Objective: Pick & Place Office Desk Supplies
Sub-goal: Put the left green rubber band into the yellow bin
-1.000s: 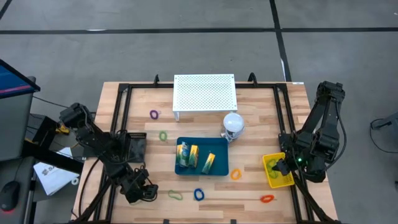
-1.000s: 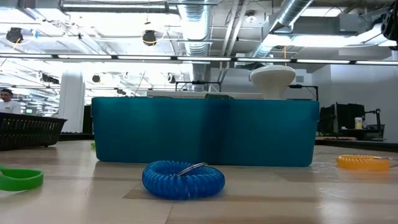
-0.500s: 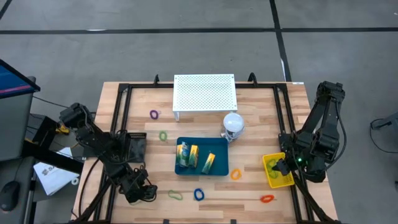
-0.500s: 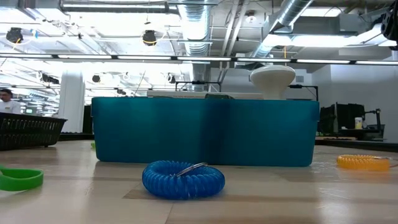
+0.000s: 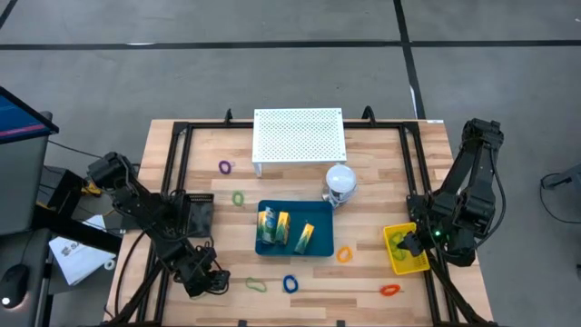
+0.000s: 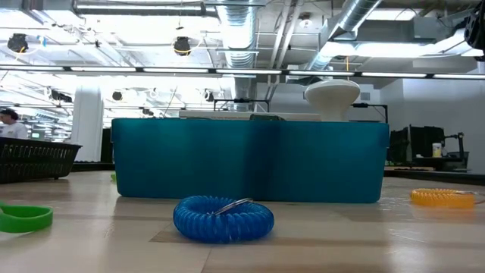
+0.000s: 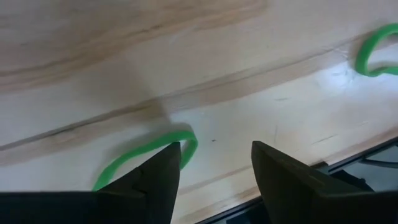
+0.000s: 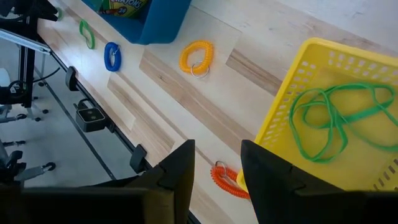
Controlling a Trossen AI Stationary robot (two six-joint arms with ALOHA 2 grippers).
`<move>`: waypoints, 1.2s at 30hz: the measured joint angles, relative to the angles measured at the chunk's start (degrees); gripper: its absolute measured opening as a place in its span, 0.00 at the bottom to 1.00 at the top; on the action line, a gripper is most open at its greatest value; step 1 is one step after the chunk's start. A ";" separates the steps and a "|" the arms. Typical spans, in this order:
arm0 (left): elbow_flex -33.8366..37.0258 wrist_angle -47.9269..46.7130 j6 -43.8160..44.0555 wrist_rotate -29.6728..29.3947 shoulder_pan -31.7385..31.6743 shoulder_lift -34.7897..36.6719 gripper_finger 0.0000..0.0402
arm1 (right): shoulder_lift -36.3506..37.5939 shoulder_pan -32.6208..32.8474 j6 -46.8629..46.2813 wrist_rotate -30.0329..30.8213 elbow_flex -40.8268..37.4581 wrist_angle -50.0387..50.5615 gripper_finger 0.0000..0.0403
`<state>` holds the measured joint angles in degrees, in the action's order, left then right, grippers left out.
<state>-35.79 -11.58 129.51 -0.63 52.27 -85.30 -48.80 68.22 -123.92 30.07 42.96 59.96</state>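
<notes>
Left hand (image 7: 211, 171) low over the tabletop (image 5: 372, 168) near its front-left corner, fingers apart, empty; a green loop (image 7: 146, 155) lies just at one fingertip. Right hand (image 8: 216, 171) open above the yellow basket (image 8: 292, 87) (green bands inside). Blue loop (image 5: 290, 283), orange loop (image 5: 344, 255) beside the blue tray (image 5: 318, 207) holding packets.
</notes>
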 joint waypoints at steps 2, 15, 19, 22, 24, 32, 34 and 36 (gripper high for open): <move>0.00 0.13 0.00 -0.02 0.00 -0.19 0.48 | 0.00 0.00 0.00 0.00 0.00 -0.02 0.32; -0.22 1.89 0.77 1.12 -0.02 -3.21 0.46 | 0.00 -0.02 0.00 0.00 0.00 0.00 0.32; -0.26 -0.19 1.31 1.59 -0.02 -3.33 0.39 | 0.00 -0.01 0.00 0.00 0.00 0.00 0.32; -0.26 -1.42 1.42 1.78 0.00 -3.43 0.33 | -0.02 -0.02 0.00 0.00 0.00 0.02 0.32; -0.25 -1.94 1.42 1.96 0.00 -3.51 0.28 | 0.00 -0.02 0.00 0.00 0.00 0.02 0.32; -0.17 -2.90 1.38 1.71 0.04 -3.63 0.14 | -0.02 -0.01 0.00 0.01 0.00 0.86 0.32; -0.15 -3.21 1.36 1.71 0.04 -3.63 0.11 | 0.00 -0.02 0.00 0.02 0.00 1.09 0.32; -0.15 -3.62 1.33 1.71 0.04 -3.65 0.07 | -0.02 -0.02 0.00 0.02 0.00 1.10 0.32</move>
<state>-35.94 -15.20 130.85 1.08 52.31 -88.95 -48.81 68.20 -123.92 30.09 42.96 61.06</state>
